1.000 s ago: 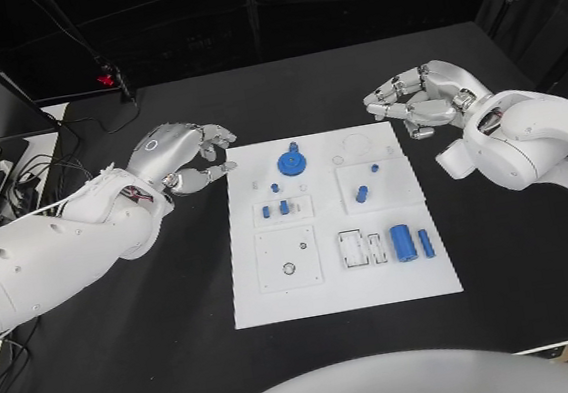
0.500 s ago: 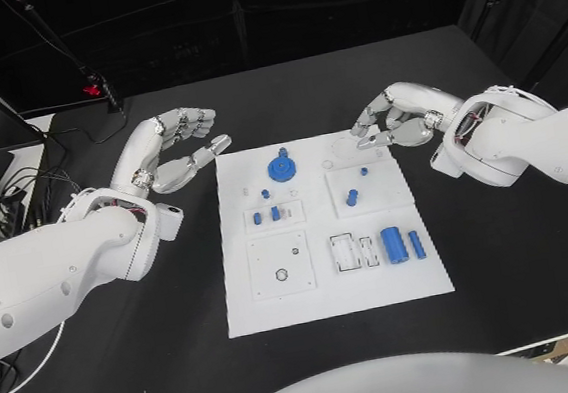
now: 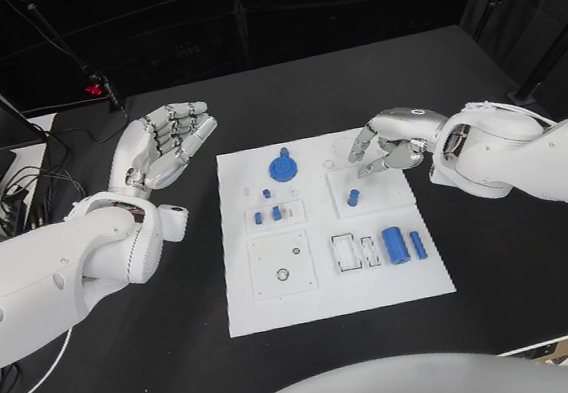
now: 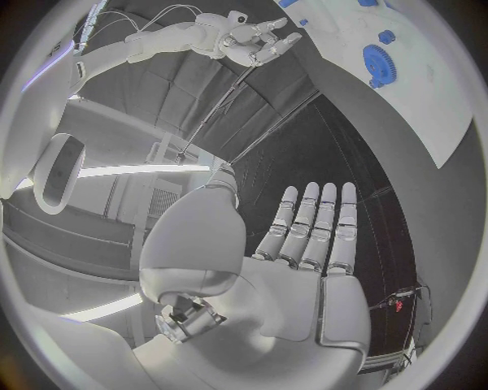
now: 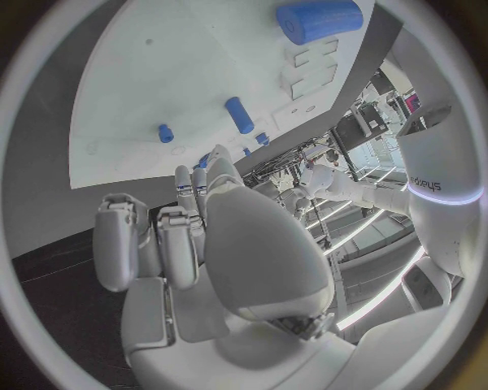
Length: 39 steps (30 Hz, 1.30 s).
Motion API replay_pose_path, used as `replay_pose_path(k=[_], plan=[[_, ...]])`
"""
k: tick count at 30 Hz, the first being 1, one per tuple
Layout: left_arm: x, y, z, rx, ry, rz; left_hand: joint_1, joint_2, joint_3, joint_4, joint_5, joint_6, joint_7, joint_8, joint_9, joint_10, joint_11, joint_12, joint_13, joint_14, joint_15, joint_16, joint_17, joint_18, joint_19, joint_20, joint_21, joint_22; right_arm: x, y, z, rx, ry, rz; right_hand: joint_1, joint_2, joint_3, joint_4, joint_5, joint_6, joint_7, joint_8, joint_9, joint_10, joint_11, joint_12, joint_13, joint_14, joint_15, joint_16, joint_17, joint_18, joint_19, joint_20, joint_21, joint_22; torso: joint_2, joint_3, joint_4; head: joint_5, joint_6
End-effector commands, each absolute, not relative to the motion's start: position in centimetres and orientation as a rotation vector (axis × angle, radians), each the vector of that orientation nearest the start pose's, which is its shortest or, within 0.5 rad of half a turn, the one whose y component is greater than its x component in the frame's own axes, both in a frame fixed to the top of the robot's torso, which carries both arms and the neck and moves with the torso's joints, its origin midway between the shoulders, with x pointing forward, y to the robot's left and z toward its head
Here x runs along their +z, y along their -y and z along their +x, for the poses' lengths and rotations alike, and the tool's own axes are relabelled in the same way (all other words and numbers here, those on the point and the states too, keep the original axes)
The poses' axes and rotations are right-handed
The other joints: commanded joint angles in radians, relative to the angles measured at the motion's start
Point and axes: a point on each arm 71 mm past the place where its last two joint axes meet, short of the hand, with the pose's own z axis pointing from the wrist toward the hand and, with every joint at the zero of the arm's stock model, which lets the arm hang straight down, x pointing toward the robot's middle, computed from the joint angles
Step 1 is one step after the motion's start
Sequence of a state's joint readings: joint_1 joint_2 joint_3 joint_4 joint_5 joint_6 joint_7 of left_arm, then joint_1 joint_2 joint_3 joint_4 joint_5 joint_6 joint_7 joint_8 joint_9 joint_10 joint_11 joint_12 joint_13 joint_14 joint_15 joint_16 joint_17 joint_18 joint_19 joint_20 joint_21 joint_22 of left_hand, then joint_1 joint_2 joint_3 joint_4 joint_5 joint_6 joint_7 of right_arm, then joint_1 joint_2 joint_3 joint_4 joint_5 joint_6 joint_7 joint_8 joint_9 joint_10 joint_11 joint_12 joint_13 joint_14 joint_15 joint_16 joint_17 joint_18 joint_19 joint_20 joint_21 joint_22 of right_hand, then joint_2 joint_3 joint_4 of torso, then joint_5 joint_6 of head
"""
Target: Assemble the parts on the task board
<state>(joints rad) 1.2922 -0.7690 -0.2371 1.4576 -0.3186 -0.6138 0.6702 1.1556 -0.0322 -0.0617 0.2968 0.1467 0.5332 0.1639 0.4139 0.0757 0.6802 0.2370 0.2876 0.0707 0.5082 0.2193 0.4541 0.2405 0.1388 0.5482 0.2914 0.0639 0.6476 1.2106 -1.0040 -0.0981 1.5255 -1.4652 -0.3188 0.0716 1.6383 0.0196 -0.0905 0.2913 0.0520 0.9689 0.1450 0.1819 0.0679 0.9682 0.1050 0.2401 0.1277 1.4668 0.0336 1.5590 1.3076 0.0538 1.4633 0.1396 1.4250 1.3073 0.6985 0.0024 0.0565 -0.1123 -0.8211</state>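
Since a second earlier, right hand [image 3: 389, 139] had dropped over the board's [image 3: 335, 290] far right corner, fingers curled on nothing; left hand [image 3: 162, 141] had opened flat, off the board. Nearest lay the cylinder [image 3: 393, 243], farther the pegs [image 3: 353, 197], then the gear [image 3: 282, 167]. Lowering further might knock those pegs.

Parts [image 3: 396, 243] on task board [image 3: 338, 294], mid-table [image 3: 137, 372].
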Motion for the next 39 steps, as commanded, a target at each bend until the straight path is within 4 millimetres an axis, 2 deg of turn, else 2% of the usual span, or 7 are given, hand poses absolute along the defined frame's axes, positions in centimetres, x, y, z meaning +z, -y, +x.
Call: replay_pose_path(k=[1, 16, 19, 23, 28, 39], plan=[[-17.3, -19.9, 48.7, -1.389, -1.162, -0.516, 0.0, 0.007, -0.003, -0.003, -0.001, -0.01, 0.113, 0.01, 0.002, -0.011, -0.001, 0.009, 0.0, -0.007, 0.001, 0.01, -0.004, -0.007, 0.011, -0.002, 0.003, -0.006, -19.8, 26.9, 47.0, 0.536, -1.71, -0.296, 0.002, -0.009, -0.005, -0.003, -0.005, 0.008, 0.002, -0.005, -0.001, -0.008, -0.005, -0.006, -0.005, 0.096, -0.009, -0.005, 0.232, -0.01, 0.008, -0.006, -0.006, 0.196, -0.001, 0.0002, -0.0007, 0.0, 0.001], [-17.3, -20.2, 48.7, -1.378, -1.161, -0.523, 0.022, 0.028, -0.004, -0.004, 0.018, -0.024, 0.113, 0.041, 0.002, -0.024, 0.0, 0.041, 0.0, -0.015, 0.0, 0.045, -0.023, -0.005, 0.025, -0.002, 0.004, -0.028, -20.2, 26.5, 47.4, 0.37, -1.732, -0.347, 0.041, -0.019, 0.025, -0.008, -0.005, 0.015, -0.008, -0.027, -0.001, -0.017, -0.013, -0.031, -0.036, 0.097, -0.022, -0.004, 0.233, -0.009, 0.008, -0.018, -0.013, 0.192, -0.001, 0.0007, 0.0004, -0.004, -0.001], [-17.3, -20.3, 48.7, -1.375, -1.161, -0.525, 0.024, 0.031, -0.005, -0.004, 0.02, -0.025, 0.113, 0.044, 0.002, -0.024, -0.001, 0.045, 0.0, -0.016, 0.0, 0.049, -0.026, -0.005, 0.027, -0.002, 0.004, -0.03, -20.4, 26.4, 47.4, 0.355, -1.747, -0.349, 0.043, -0.021, 0.027, -0.007, -0.005, 0.016, -0.009, -0.028, -0.001, -0.015, -0.014, -0.032, -0.038, 0.097, -0.023, -0.004, 0.233, -0.009, 0.008, -0.019, -0.013, 0.192, -0.001, 0.0006, -0.0008, -0.001, -0.006], [-17.3, -20.4, 48.7, -1.373, -1.163, -0.526, 0.028, 0.037, -0.006, -0.005, 0.024, -0.027, 0.113, 0.049, 0.001, -0.025, -0.001, 0.051, 0.0, -0.017, -0.001, 0.055, -0.029, -0.005, 0.03, -0.002, 0.005, -0.034, -20.7, 26.4, 47.5, 0.333, -1.763, -0.347, 0.044, -0.02, 0.03, -0.006, -0.005, 0.018, -0.01, -0.029, -0.001, -0.012, -0.015, -0.032, -0.04, 0.097, -0.024, -0.004, 0.233, -0.009, 0.007, -0.02, -0.015, 0.191, -0.001, 0.0008, -0.0003, 0.001, -0.009], [-17.3, -20.3, 48.7, -1.376, -1.167, -0.528, 0.028, 0.044, -0.011, -0.004, 0.032, -0.03, 0.112, 0.057, 0.001, -0.025, -0.001, 0.061, 0.0, -0.018, -0.001, 0.065, -0.035, -0.005, 0.032, -0.002, 0.004, -0.04, -20.9, 26.4, 47.6, 0.302, -1.774, -0.351, 0.045, -0.018, 0.037, -0.004, -0.005, 0.025, -0.013, -0.031, 0.0, 0.001, -0.018, -0.03, -0.044, 0.097, -0.024, -0.004, 0.233, -0.009, 0.008, -0.022, -0.016, 0.19, -0.001, 0.0005, -0.0007, -0.002, -0.008], [-17.4, -20.3, 48.7, -1.376, -1.172, -0.531, 0.03, 0.051, -0.017, -0.005, 0.037, -0.034, 0.112, 0.066, 0.0, -0.028, -0.002, 0.072, -0.001, -0.019, -0.002, 0.078, -0.043, -0.003, 0.041, -0.003, 0.007, -0.046, -21.3, 26.0, 47.8, 0.27, -1.793, -0.349, 0.046, -0.012, 0.047, -0.002, -0.005, 0.029, -0.016, -0.037, -0.001, 0.02, -0.021, -0.03, -0.052, 0.097, -0.027, -0.004, 0.234, -0.008, 0.007, -0.025, -0.019, 0.189, -0.001, 0.0009, 0.0001, 0.0, -0.01]])
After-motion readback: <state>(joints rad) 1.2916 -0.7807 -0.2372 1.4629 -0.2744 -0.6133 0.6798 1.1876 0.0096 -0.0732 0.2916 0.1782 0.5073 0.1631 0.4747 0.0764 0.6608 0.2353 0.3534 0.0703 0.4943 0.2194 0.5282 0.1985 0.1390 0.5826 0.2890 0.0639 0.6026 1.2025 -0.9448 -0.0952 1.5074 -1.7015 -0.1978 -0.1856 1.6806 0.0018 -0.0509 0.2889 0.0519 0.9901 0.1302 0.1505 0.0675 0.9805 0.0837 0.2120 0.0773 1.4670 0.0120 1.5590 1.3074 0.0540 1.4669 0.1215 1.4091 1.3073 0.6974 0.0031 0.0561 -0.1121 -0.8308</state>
